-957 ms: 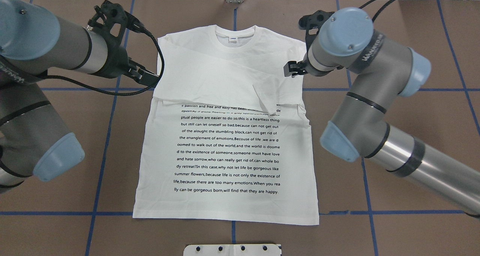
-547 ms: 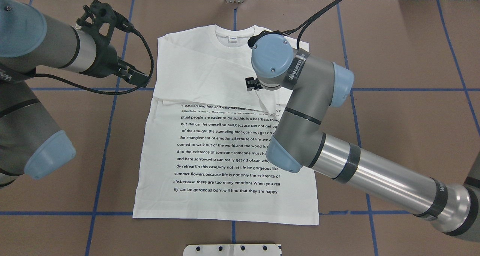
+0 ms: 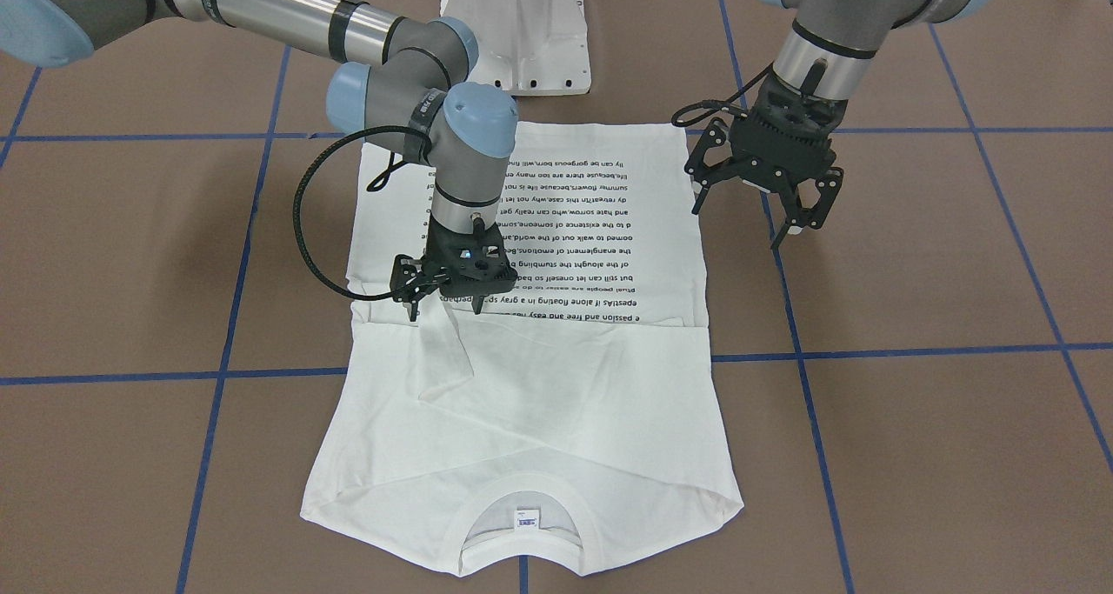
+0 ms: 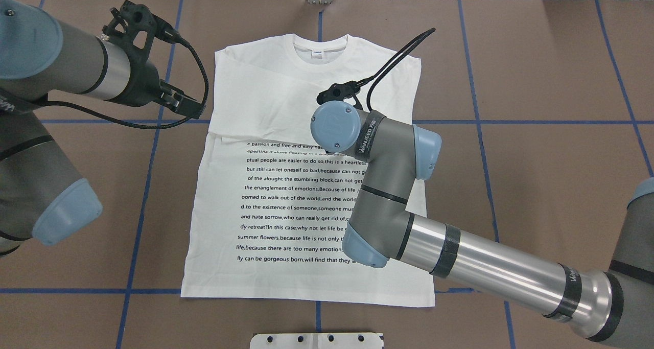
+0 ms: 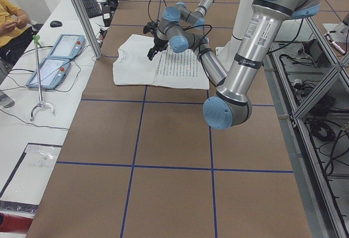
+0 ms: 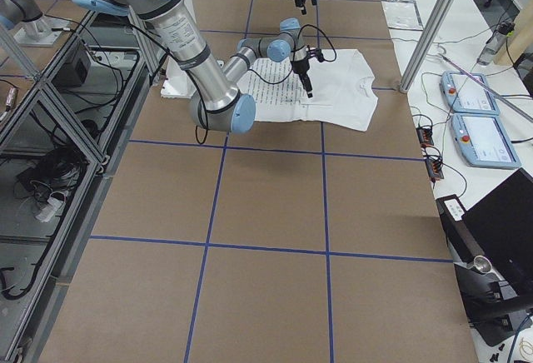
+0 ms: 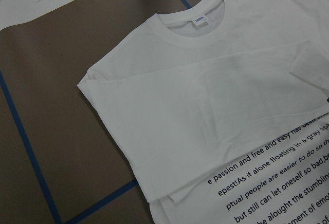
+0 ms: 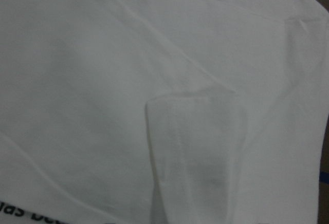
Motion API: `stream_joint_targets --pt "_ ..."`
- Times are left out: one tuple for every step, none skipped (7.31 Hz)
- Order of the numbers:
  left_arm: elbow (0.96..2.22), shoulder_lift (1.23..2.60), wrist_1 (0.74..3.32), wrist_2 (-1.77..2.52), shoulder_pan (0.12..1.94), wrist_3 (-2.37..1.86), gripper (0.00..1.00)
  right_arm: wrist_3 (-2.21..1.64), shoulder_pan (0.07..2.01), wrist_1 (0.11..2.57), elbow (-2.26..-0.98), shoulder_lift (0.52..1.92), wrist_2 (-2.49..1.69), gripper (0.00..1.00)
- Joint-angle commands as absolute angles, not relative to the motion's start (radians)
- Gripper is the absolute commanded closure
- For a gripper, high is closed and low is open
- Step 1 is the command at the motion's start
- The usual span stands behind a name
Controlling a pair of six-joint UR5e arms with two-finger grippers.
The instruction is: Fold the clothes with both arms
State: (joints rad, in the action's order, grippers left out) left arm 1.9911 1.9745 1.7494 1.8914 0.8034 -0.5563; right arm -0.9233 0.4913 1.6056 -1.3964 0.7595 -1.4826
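Front view: the T-shirt [image 3: 539, 403] lies flat on the counter [image 3: 913, 403], print up, sleeves folded in. The right gripper [image 3: 442, 307] is low over a raised sleeve cuff [image 3: 448, 350], fingers spread either side, probably to pinch and flatten it.
Front view, far side: the left gripper [image 3: 787, 220] hangs off the shirt's edge (fingers spread), clear of the work.
Overhead: the right wrist hides its own fingers.
Right wrist: cuff and cloth only.
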Motion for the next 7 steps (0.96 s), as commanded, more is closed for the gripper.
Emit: stream_joint_targets --pt "1.990 1.964 1.770 1.891 0.802 -0.563 0.00 -0.882 0.489 1.635 -1.391 0.761 -1.459 0.07" --pt "1.988 1.963 1.770 1.891 0.802 -0.563 0.00 -0.867 0.492 1.643 -1.391 0.765 -1.451 0.08" --pt "1.988 1.963 1.770 1.891 0.802 -0.563 0.00 -0.861 0.492 1.660 -1.391 0.767 -1.441 0.08" --pt "1.990 1.963 1.770 1.891 0.801 -0.566 0.00 -0.861 0.492 1.680 -1.393 0.773 -1.430 0.08" --pt "1.990 1.963 1.772 1.891 0.799 -0.580 0.00 -0.859 0.497 1.686 -1.394 0.784 -1.427 0.09" --pt "1.990 1.963 1.775 1.891 0.799 -0.581 0.00 -0.854 0.512 1.721 -1.399 0.784 -1.428 0.10" --pt "1.990 1.963 1.775 1.891 0.798 -0.580 0.00 -0.830 0.543 1.758 -1.407 0.784 -1.433 0.10"
